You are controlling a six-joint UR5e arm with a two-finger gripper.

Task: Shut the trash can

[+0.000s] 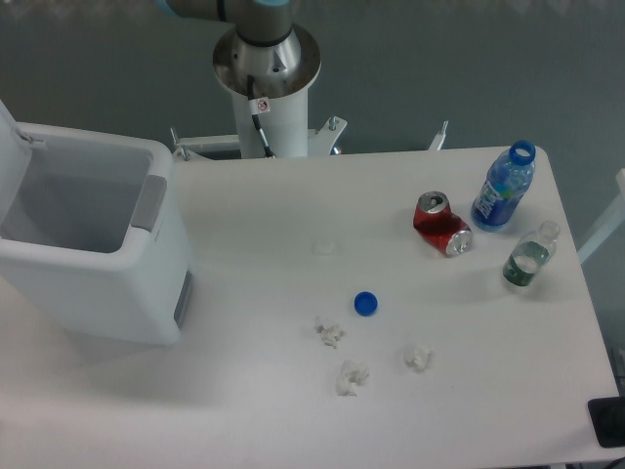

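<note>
Bright, even overhead light; table [293, 410] surface nearly washed out. Soft, faint shadows below the trash can [98, 254] and beside the bottles. Overall slightly soft focus, mild grain.
</note>
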